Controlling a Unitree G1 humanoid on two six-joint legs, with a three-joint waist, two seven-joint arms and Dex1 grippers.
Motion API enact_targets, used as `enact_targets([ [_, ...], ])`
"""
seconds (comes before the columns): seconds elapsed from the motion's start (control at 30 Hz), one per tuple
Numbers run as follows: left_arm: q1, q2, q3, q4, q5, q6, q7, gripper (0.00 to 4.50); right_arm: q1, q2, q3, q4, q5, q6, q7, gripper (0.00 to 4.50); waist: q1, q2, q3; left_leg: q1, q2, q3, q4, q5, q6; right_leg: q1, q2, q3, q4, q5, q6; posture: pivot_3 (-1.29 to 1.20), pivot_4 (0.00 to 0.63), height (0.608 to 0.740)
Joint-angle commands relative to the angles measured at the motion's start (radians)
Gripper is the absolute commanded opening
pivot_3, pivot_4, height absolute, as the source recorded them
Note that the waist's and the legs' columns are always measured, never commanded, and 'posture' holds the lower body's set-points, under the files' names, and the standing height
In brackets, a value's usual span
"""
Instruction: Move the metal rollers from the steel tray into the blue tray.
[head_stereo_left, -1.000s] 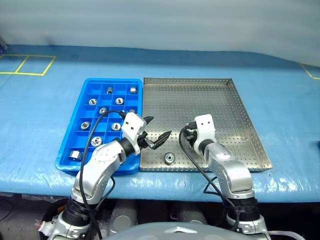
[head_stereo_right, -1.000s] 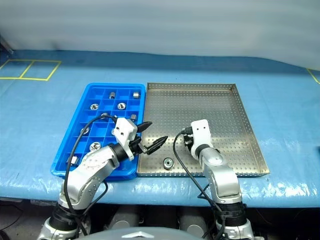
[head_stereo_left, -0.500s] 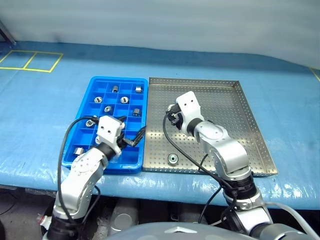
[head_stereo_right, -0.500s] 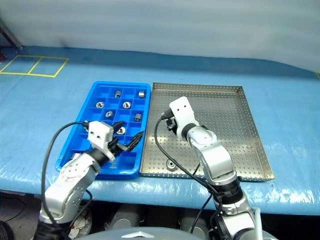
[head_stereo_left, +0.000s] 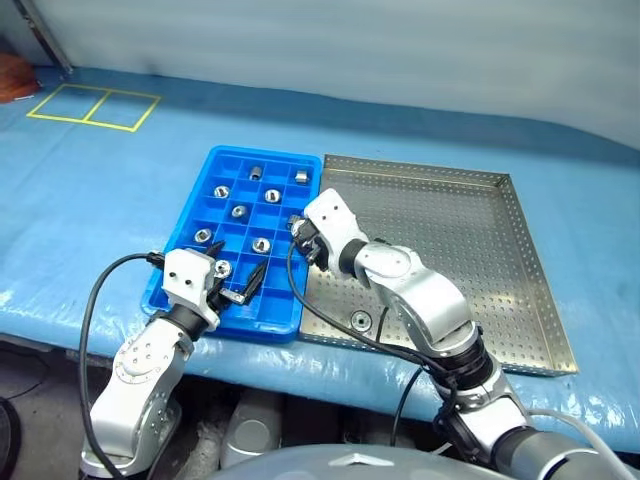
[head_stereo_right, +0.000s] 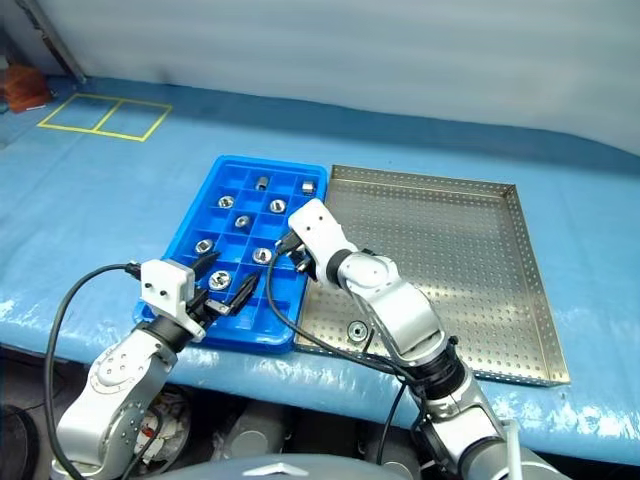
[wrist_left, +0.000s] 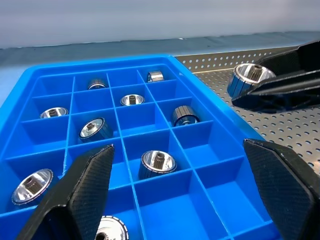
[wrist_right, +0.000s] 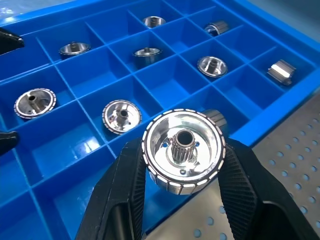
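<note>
My right claw (wrist_right: 182, 172) grips a roller (wrist_right: 183, 150) above the blue tray's (head_stereo_left: 185, 238) 3 o'clock rim. Left claw (wrist_left: 187, 192) released over its near cells. One roller (head_stereo_left: 360, 321) left in steel tray (head_stereo_left: 470, 255).

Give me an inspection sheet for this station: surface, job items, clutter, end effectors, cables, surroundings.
Surface: table under a blue cover, wrinkled.
Steel tray: one roller left near its front edge.
Blue tray: touching the steel tray's left side; rollers sit singly in several compartments, others free.
Clutter: an orange-brown object at the table's far left edge.
Right end effector: shut on a flanged roller, at the blue tray's right rim.
Left end effector: open, holding nothing, over the blue tray's front compartments.
Cables: black cable looping from the left wrist; another from the right wrist, hanging over the tray border.
Surroundings: yellow tape squares at the far left, pale wall behind.
</note>
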Motion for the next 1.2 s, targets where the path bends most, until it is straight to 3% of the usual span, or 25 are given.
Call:
enact_targets([
  [0.03, 0.005, -0.008, 0.002, -0.056, -0.012, -0.012, 0.006, 4.5, 0.004, 0.009, 0.011, -0.033, 0.017, -0.005, 0.012, 1.7, 0.013, 0.0, 0.0, 0.0, 0.0, -0.001, 0.0, 0.0, 0.0, 0.0, 0.0, -0.001, 0.0, 0.0, 0.0, 0.47, 0.15, 0.74],
  [0.5, -0.034, -0.009, -0.034, -0.028, -0.017, -0.002, -0.015, 4.5, 0.133, 0.023, -0.014, -0.055, 0.058, 0.002, 0.007, 1.7, 0.073, 0.0, 0.0, -0.007, 0.0, -0.004, 0.0, 0.0, -0.001, -0.004, 0.0, -0.006, 0.0, 0.002, 0.004, 0.42, 0.15, 0.74],
  [0.53, -0.037, -0.009, -0.037, -0.025, -0.018, -0.002, -0.017, 4.5, 0.142, 0.024, -0.017, -0.059, 0.058, 0.004, 0.002, 2.41, 0.076, 0.0, 0.0, -0.007, 0.0, -0.004, 0.0, 0.0, -0.001, -0.004, 0.0, -0.006, 0.0, 0.002, 0.004, 0.42, 0.15, 0.74],
  [0.7, -0.068, 0.0, -0.049, -0.006, -0.024, 0.0, -0.037, 4.5, 0.165, 0.019, -0.051, -0.097, 0.063, 0.019, -0.021, 4.01, 0.076, 0.0, 0.0, -0.007, 0.0, -0.004, 0.001, 0.0, -0.001, -0.003, 0.0, -0.007, 0.0, 0.001, 0.003, 0.38, 0.15, 0.74],
  [0.77, -0.079, 0.001, -0.052, 0.001, -0.024, 0.0, -0.046, 4.5, 0.167, 0.015, -0.059, -0.115, 0.067, 0.024, -0.023, 4.46, 0.073, 0.0, 0.0, -0.007, 0.0, -0.005, 0.002, 0.0, -0.001, -0.002, 0.0, -0.008, 0.0, -0.001, -0.001, 0.36, 0.15, 0.74],
  [1.07, -0.157, 0.01, -0.109, 0.055, -0.042, -0.001, -0.113, 4.5, 0.2, -0.07, -0.178, -0.369, 0.118, 0.163, -0.026, 4.46, 0.025, 0.001, 0.0, -0.008, 0.0, -0.006, 0.005, 0.0, -0.001, -0.001, -0.001, -0.008, 0.0, -0.001, 0.0, 0.26, 0.15, 0.74],
  [1.2, -0.184, 0.014, -0.128, 0.084, -0.047, -0.003, -0.141, 4.5, 0.246, -0.015, -0.261, -0.436, 0.124, 0.366, -0.078, 4.46, -0.019, 0.001, 0.0, -0.007, 0.0, -0.007, 0.005, 0.0, -0.001, 0.0, -0.001, -0.009, 0.0, -0.001, 0.0, 0.23, 0.15, 0.74],
])
